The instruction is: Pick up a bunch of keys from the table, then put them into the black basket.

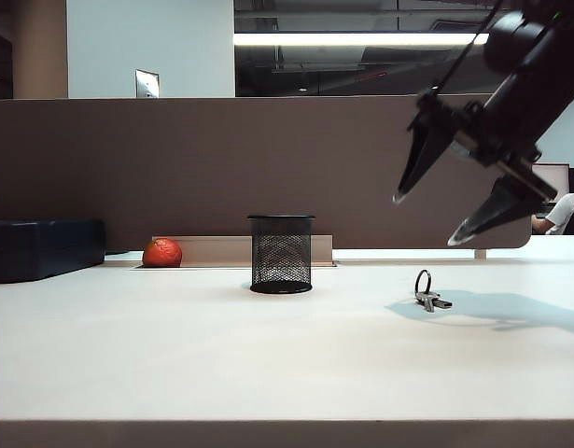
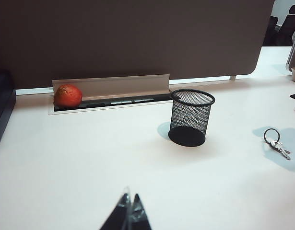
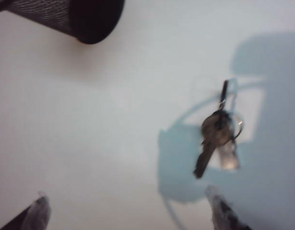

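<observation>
The bunch of keys (image 1: 429, 292) lies on the off-white table (image 1: 268, 355), right of centre, its dark ring standing up over short grey keys; it also shows in both wrist views (image 2: 277, 142) (image 3: 217, 132). The black basket (image 1: 281, 254), a wire-mesh cup, stands upright mid-table to the left of the keys (image 2: 190, 117) (image 3: 65, 17). My right gripper (image 1: 431, 219) hangs open in the air above the keys, fingers wide apart and empty (image 3: 128, 208). My left gripper (image 2: 130, 203) is shut, empty, in the air over the near table, well short of the basket.
An orange-red fruit (image 1: 162, 253) sits in a recessed tray (image 1: 235, 250) at the foot of the brown divider panel (image 1: 221, 168). A dark blue box (image 1: 44, 247) rests at the far left. A person sits beyond the divider's right end (image 1: 567, 210).
</observation>
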